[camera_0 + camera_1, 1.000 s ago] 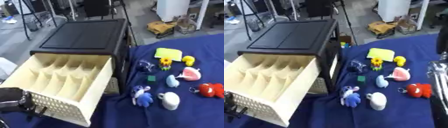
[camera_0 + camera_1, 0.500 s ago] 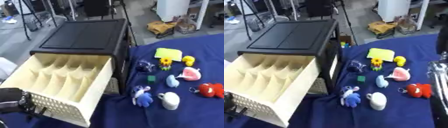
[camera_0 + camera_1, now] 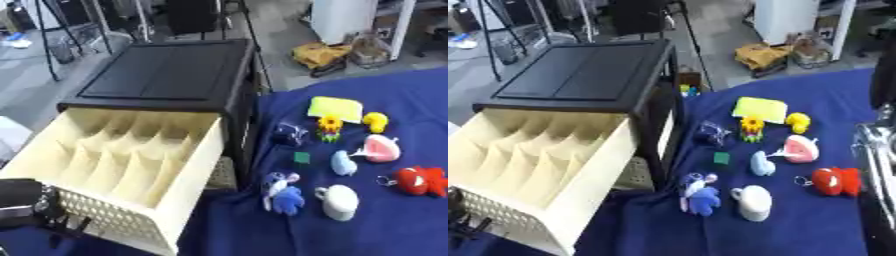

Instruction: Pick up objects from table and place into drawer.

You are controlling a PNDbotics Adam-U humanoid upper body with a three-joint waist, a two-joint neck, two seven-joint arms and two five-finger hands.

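While the left hand (image 3: 24, 209) shows no readable fingers, the cream drawer (image 3: 122, 170) stands open, divided.

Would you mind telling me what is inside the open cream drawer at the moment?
The cream drawer shows only its own dividers forming rows of compartments, and every visible one holds nothing. The compartment floors nearest the front wall are hidden behind the dividers, so something small there cannot be ruled out.

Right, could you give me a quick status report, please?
Left hand at drawer front, fingers unclear. Right hand at the right edge of view. Drawer open, empty; toys all on cloth. Nothing blocking.
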